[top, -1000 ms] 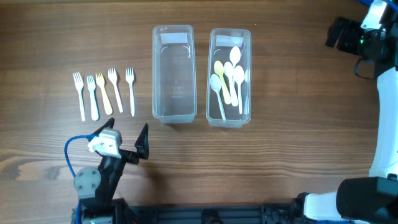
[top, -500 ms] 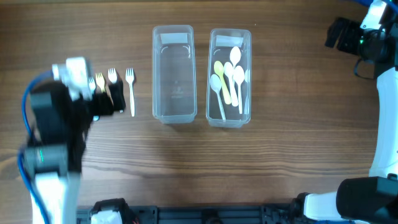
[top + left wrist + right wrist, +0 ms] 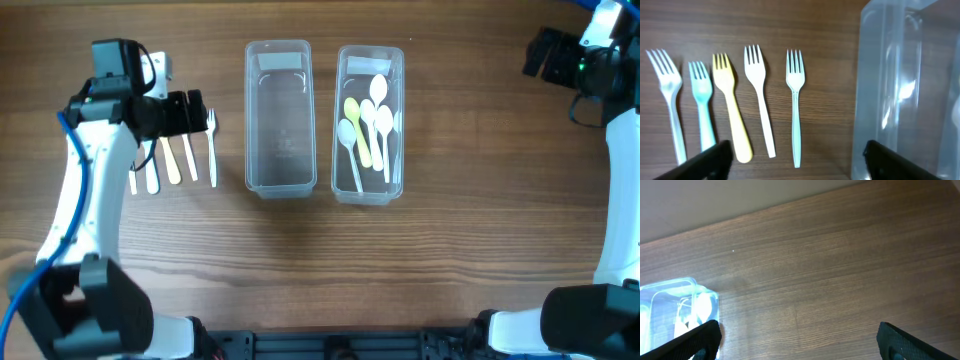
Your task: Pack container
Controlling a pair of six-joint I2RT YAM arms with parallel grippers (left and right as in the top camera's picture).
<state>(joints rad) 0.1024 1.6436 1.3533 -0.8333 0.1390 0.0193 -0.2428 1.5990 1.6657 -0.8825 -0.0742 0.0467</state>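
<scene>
Several plastic forks (image 3: 759, 100) lie side by side on the wood: clear, pale blue, yellow, white and pale green (image 3: 795, 112). My left gripper (image 3: 797, 161) hovers open over their tines, with nothing between its fingers (image 3: 707, 162). From overhead, the left gripper (image 3: 196, 113) sits above the fork row (image 3: 170, 150). To the right of the forks is an empty clear container (image 3: 279, 118), whose wall (image 3: 910, 90) shows in the left wrist view. A second clear container (image 3: 342, 150) holds several spoons (image 3: 372, 120). My right gripper (image 3: 800, 342) hangs open over bare wood at the far right.
The right arm (image 3: 585, 60) is at the table's top right corner, well away from the containers. The spoon container's corner (image 3: 677, 310) shows at the left of the right wrist view. Bare wood lies in front of the containers.
My left arm has swung from the table's front edge up to the forks and now sits over them. The right arm has not moved.
</scene>
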